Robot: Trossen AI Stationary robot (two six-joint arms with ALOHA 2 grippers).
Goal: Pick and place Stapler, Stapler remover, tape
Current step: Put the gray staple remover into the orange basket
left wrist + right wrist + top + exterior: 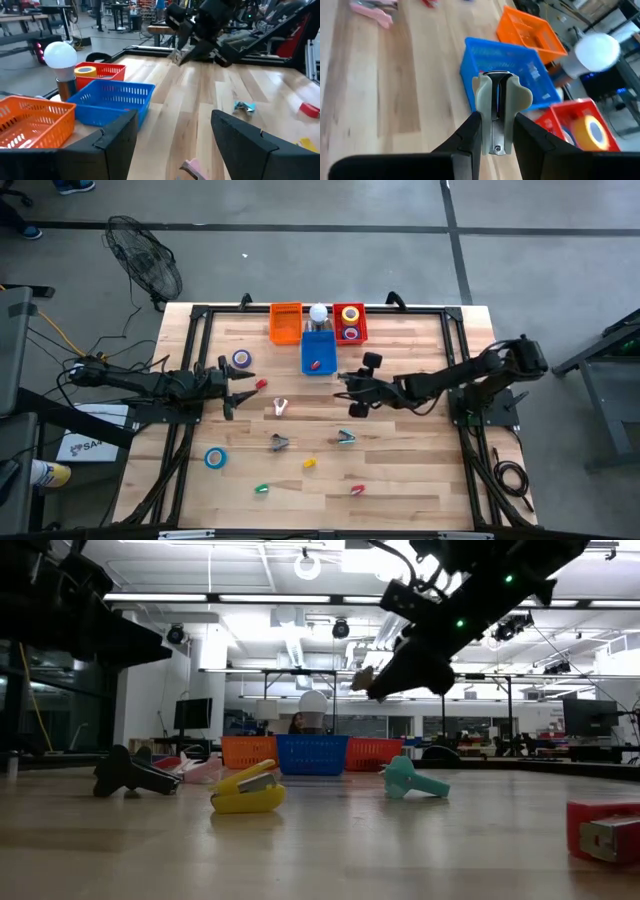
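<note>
Here your right gripper [495, 131] pinched a beige remover [496, 102] upright, with the blue basket [506, 60] just beyond it toward the frame's upper centre.

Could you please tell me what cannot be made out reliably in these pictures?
- Blue bin contents: only a red speck in the high view; its wall hides them in the low view.
- Remover in the right gripper: lower part hidden by fingers.
</note>
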